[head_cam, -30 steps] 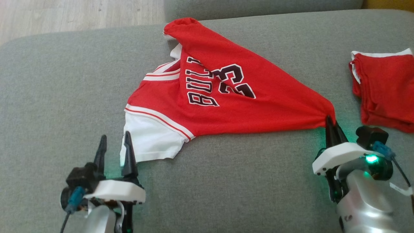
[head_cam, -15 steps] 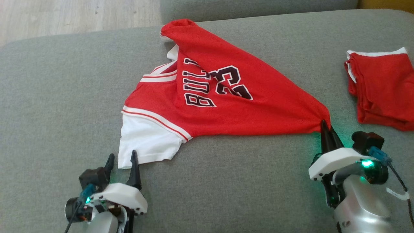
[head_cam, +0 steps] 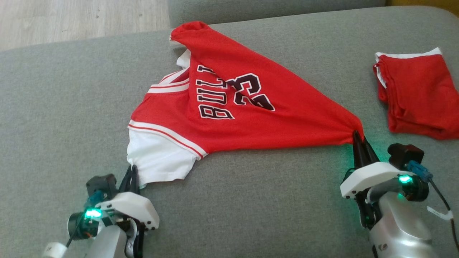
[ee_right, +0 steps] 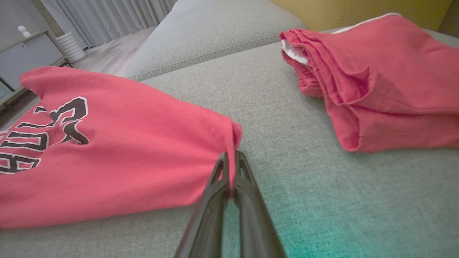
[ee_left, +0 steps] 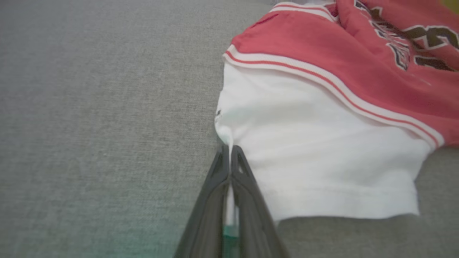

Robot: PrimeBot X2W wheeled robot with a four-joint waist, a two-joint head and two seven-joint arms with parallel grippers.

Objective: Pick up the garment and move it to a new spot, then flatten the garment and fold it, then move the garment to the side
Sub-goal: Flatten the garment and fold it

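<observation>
**Inspector:** Left claw has changed. A second ago its fingers stood apart beside the sleeve. It has since come down and closed on the near corner of the short white cloth sleeve of the red and white basketball jersey with black lettering. The left wrist view shows a thin tuck of white cloth pinched between the tips.

**Clerk:** And the other side?

**Inspector:** No change. Right claw remains clamped on a bunched corner of the red hem at 4 o'clock. The slight shift of the whole head view is the camera moving, not the cloth.

**Clerk:** Where does the garment lie?

**Inspector:** Mid-seat on the grey woven sofa seat, print upward. It is not flat. A fold is heaped toward 12 o'clock, and the red body is drawn to a point at the right claw. A folded red garment lies well apart at 2 o'clock.

**Clerk:** What does that mean for the task?

**Inspector:** In my judgement both holds are now set, one at each end, so the jersey is ready to be lifted and carried or pulled out flat. Flattening and folding are not yet done. One caution: the left hold takes very little cloth and could slip under tension.
</observation>
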